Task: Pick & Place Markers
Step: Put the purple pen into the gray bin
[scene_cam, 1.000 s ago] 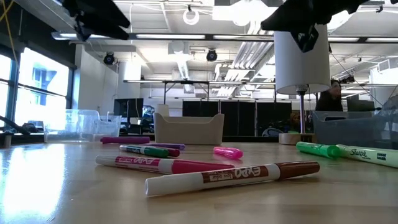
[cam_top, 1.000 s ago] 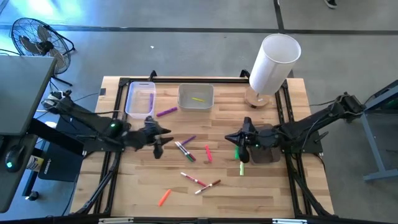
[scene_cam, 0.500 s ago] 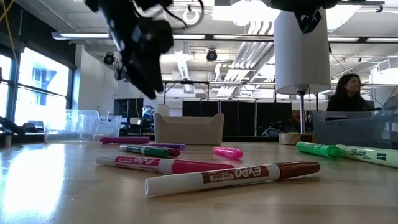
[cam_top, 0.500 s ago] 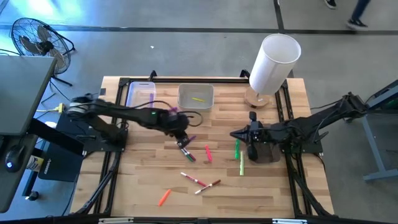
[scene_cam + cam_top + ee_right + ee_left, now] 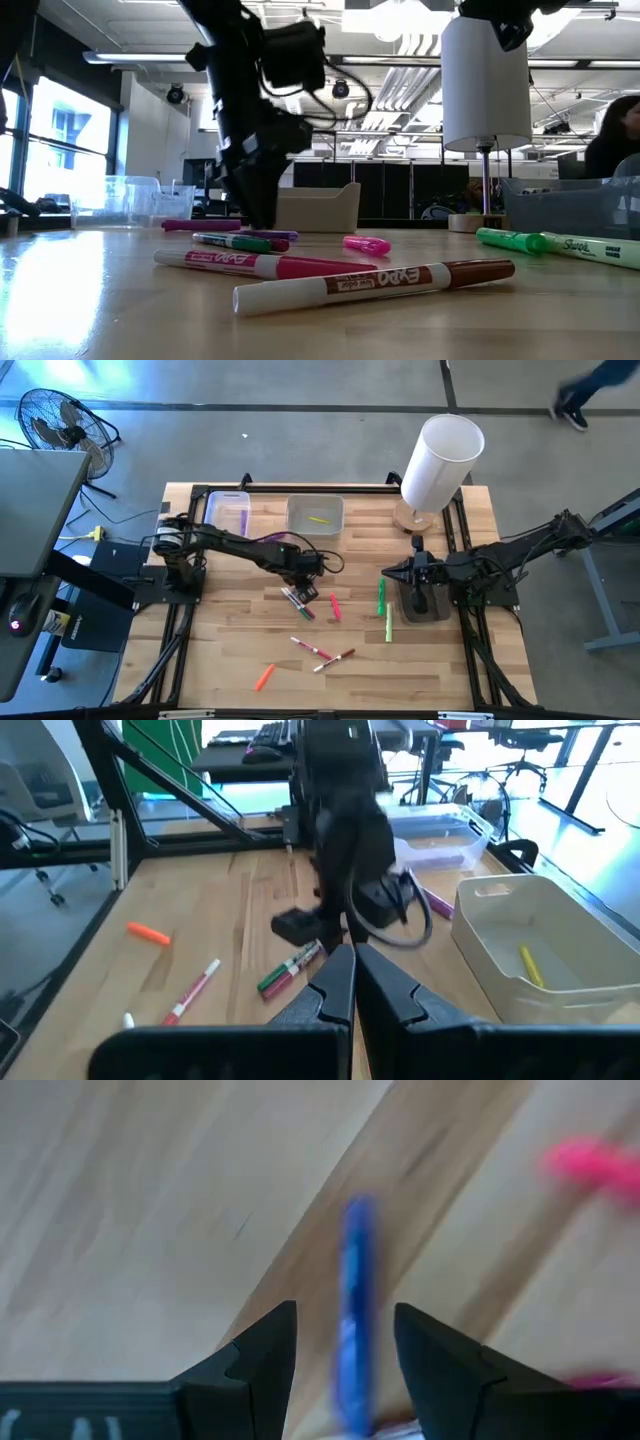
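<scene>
Markers lie scattered mid-table: a green and a red one (image 5: 297, 603), a pink one (image 5: 335, 607), two green ones (image 5: 383, 600), two white-bodied ones (image 5: 322, 653), an orange one (image 5: 264, 678). My left gripper (image 5: 306, 577) is low over a purple marker (image 5: 355, 1300) that lies flat on the wood. It is open, one finger on each side of the marker, with gaps showing (image 5: 345, 1345). My right gripper (image 5: 390, 572) is shut (image 5: 352, 970) and waits on the right, beside the green markers.
At the far edge stand a white bin (image 5: 315, 528) holding a yellow marker (image 5: 320, 519), a clear container (image 5: 226, 518), and a tall white cylinder (image 5: 440, 460) on a wooden base. A dark box (image 5: 425, 603) sits under my right arm. Bare wood lies near the front edge.
My left arm has swung from the table's left side toward the middle and come down over the purple marker. My right gripper has drawn back a little toward the right edge. The markers have stayed where they were.
</scene>
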Motion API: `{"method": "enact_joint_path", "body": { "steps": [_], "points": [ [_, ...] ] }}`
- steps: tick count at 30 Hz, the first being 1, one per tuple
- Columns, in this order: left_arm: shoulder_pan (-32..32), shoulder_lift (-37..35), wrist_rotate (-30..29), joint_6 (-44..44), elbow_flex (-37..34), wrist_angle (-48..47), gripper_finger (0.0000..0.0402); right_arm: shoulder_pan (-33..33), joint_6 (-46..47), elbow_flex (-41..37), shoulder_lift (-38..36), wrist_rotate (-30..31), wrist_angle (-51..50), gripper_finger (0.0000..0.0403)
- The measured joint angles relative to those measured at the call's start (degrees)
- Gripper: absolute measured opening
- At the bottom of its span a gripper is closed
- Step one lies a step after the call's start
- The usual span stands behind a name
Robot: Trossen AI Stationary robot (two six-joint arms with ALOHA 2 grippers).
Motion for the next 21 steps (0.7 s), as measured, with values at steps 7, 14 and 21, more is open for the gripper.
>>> {"method": "enact_joint_path", "body": {
  "steps": [7, 14, 21],
  "points": [
    [-0.02, 3.04, 0.11, 0.02, 0.31, 1.93, 0.0161, -0.01, -0.18, 0.0, -1.34, 0.04, -2.03, 0.0003],
    [0.02, 3.75, -0.2, -0.02, 0.16, 2.37, 0.0062, -0.11, -0.33, 0.0, -2.01, 0.26, -3.15, 0.0004],
    [-0.02, 3.86, -0.03, -0.04, 0.16, 4.2, 0.0032, -0.11, -0.35, 0.02, -2.03, 0.86, -3.55, 0.0001]
  ]
}}
